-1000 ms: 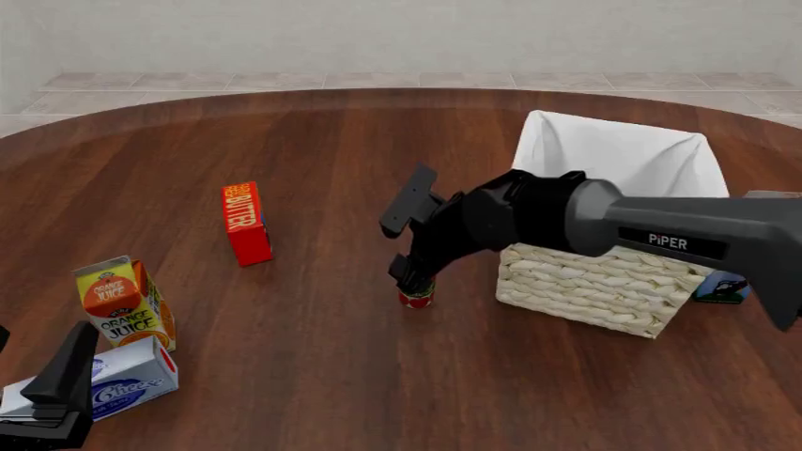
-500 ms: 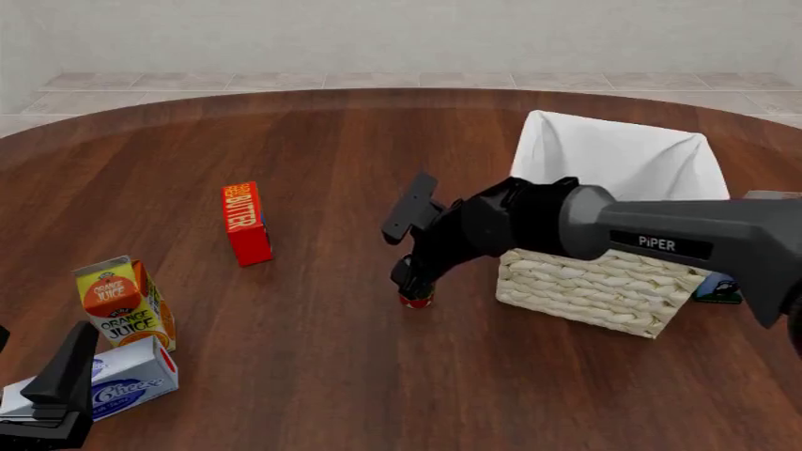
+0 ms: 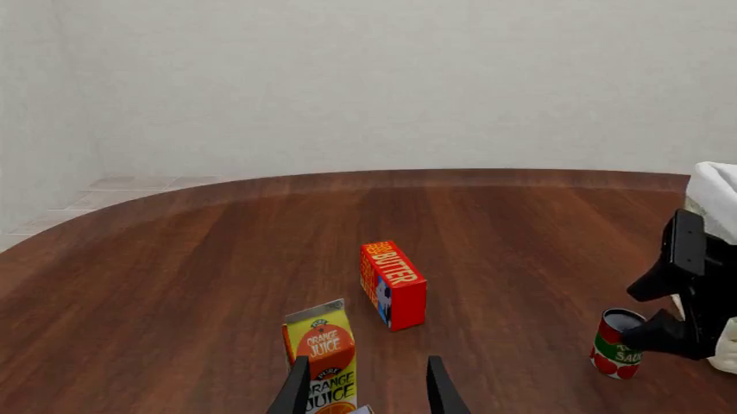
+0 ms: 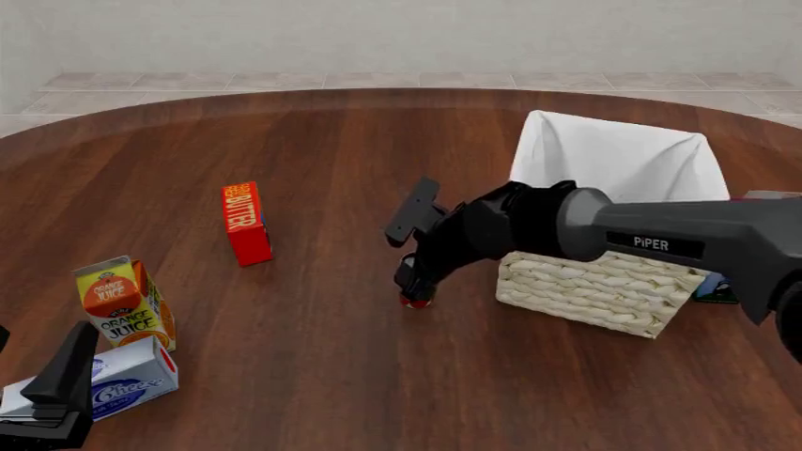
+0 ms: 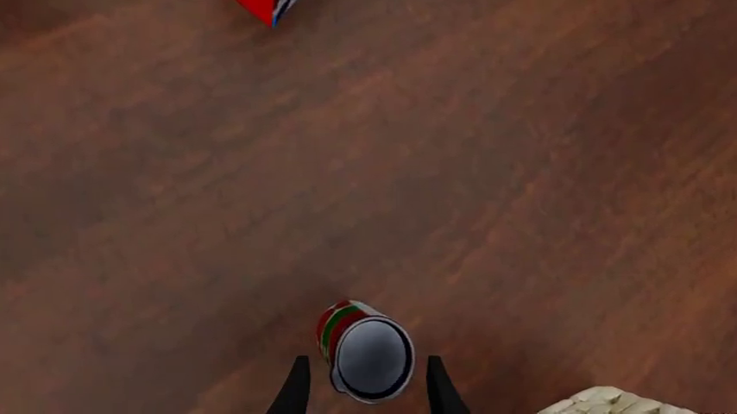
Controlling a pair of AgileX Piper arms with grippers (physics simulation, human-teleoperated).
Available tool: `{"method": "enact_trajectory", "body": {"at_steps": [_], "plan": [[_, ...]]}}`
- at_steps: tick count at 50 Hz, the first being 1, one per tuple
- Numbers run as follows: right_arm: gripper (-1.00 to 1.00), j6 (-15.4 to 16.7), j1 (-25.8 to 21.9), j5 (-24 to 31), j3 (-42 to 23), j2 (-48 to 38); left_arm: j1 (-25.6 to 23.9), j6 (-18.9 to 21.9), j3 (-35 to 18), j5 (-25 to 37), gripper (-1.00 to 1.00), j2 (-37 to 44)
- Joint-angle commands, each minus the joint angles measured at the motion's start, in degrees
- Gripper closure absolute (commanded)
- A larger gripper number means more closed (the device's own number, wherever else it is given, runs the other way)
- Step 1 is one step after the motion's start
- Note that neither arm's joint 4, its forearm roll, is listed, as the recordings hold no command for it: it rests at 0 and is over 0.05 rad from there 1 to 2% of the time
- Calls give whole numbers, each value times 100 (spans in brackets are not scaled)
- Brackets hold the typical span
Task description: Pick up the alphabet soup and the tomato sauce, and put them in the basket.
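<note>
The tomato sauce (image 4: 415, 301), a small can with a red and green label, stands upright on the table just left of the basket (image 4: 589, 282). My right gripper (image 4: 412, 282) is down over it, open. In the right wrist view its fingers (image 5: 436, 384) sit on either side of the tomato sauce (image 5: 334, 323) with small gaps. The left wrist view shows the tomato sauce (image 3: 614, 347) beside the right arm. My left gripper (image 4: 60, 385) rests at the near left, open and holding nothing (image 3: 366, 371). The alphabet soup cannot be made out.
A red butter box (image 4: 246, 224) stands left of centre. An orange juice carton (image 4: 122, 301) and a pale cheese box (image 4: 131, 385) sit beside my left gripper. A small blue and dark object (image 4: 720, 287) peeks out behind the basket's right corner.
My right gripper has come down lower, so its fingers now straddle the tomato sauce can. The can and the left arm have not moved.
</note>
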State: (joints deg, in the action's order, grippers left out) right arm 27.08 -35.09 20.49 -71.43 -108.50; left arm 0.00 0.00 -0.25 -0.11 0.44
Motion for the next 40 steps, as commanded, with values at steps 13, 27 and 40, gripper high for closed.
{"method": "enact_trajectory", "body": {"at_steps": [13,27,40], "plan": [[-100,59,124,-30,-9,-73,0,0,0,0,-100,0],[-100,54,148,-47,-20,-159,0,0,0,0,-100,0],[-100,35,110,-97,8,-242,0,0,0,0,-100,0]]}}
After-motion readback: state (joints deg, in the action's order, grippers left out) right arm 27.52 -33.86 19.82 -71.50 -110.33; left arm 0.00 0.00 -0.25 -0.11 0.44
